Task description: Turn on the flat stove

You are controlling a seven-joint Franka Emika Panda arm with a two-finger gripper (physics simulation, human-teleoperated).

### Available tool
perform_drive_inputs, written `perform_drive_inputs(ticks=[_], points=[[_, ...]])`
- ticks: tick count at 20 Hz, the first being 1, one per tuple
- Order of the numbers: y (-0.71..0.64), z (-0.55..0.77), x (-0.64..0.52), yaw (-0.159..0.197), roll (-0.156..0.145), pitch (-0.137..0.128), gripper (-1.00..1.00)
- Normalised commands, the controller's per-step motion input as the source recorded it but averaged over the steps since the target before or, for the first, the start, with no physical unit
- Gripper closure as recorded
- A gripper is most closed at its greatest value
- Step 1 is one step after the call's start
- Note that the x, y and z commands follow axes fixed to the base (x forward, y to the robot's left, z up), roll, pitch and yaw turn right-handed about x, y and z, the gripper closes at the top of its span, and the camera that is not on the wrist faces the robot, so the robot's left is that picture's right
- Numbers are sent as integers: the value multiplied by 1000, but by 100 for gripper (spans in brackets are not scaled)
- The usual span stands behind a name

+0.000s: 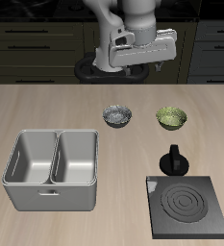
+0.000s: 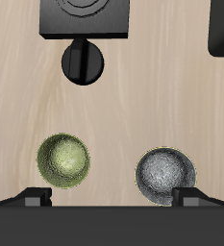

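The flat stove (image 1: 187, 207) is a dark grey square slab near the table's front edge, and its ring burner (image 1: 186, 205) is grey, not glowing. Its black ridged knob (image 1: 174, 159) stands just behind the slab. My gripper (image 1: 133, 69) hangs high over the back of the table, far from the knob, open and empty. In the wrist view the stove (image 2: 85, 17) and knob (image 2: 83, 60) show beyond the two bowls. My gripper (image 2: 112, 199) has its fingertips (image 2: 32, 200) spread wide apart.
A grey metal bowl (image 1: 117, 116) (image 2: 165, 174) and a green bowl (image 1: 172, 117) (image 2: 64, 159) sit mid-table between the gripper and the stove. A grey double-basin metal tray (image 1: 52, 168) stands beside the stove toward the front.
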Motion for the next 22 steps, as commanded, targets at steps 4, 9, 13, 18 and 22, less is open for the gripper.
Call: perform_drive_inputs(ticks=[4, 9, 13, 18, 22], points=[[429, -25, 451, 36, 10, 17, -100], [295, -51, 347, 41, -7, 11, -100], [496, -55, 487, 52, -15, 17, -100], [249, -37, 336, 1, -35, 34, -100], [208, 2, 249, 13, -28, 6, -100]])
